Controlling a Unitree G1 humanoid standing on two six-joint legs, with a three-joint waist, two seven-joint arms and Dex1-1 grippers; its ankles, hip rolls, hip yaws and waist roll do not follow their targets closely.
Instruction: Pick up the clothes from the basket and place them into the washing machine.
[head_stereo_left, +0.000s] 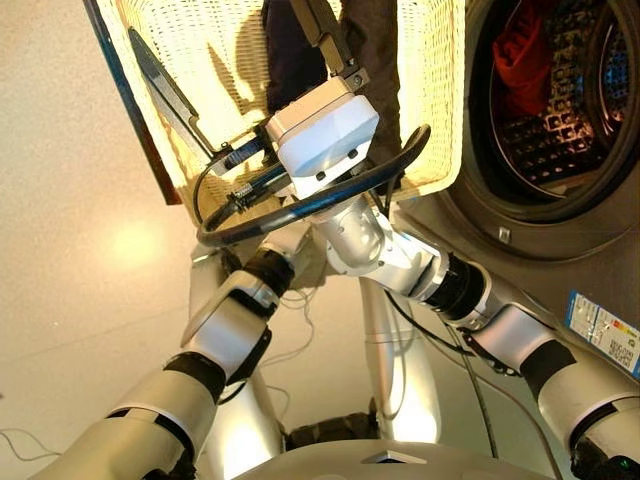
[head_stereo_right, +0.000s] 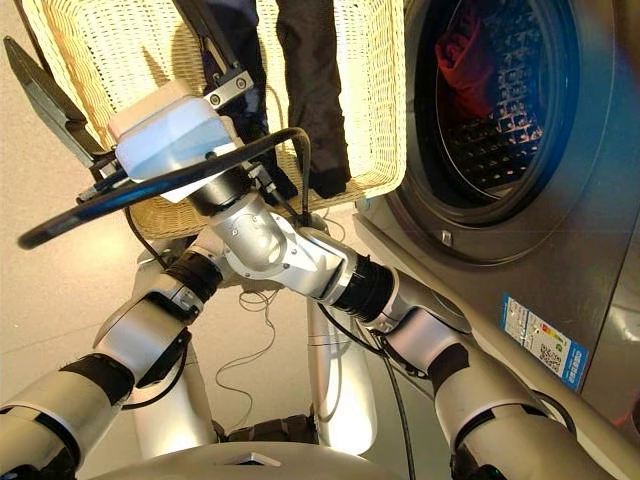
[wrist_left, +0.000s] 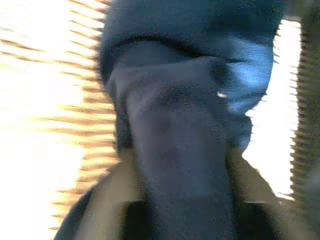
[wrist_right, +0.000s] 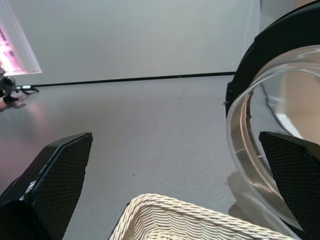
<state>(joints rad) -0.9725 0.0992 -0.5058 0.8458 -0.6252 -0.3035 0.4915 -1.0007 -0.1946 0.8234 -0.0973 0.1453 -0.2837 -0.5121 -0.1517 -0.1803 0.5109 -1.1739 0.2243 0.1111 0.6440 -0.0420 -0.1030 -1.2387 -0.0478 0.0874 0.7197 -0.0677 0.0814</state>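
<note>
A pale, glossy floor (head_stereo_left: 70, 250) runs under everything here, with the dark grey washing machine (head_stereo_right: 560, 230) standing at the robot's right, its porthole open onto the perforated drum. By the look of it the job is about a third done: the coral-red bundle (head_stereo_right: 468, 60) already lies inside the drum, high against the drum's back wall, while the other two pieces are still in the cream wicker basket (head_stereo_right: 120, 60) just beside the machine's front. The black bundle (head_stereo_right: 312, 90) lies stretched along the basket's floor, its long axis running from the near rim away toward the far end, its near tip close to the rim. The navy bundle (wrist_left: 175, 135) lies alongside it, to the robot's left, roughly parallel as far as I can judge, though the arms hide most of it in the head views. The left wrist view is filled with that navy cloth, bunched and hanging close over the camera with the wicker weave behind it; the left gripper appears to be down in the basket at that bundle, but whether its fingers are closed on the cloth I cannot tell. The right gripper (wrist_right: 175, 185) is released, its two black fingers (wrist_right: 60, 175) spread wide with nothing between them, above the basket's rim near the glass door (wrist_right: 265, 145)
</note>
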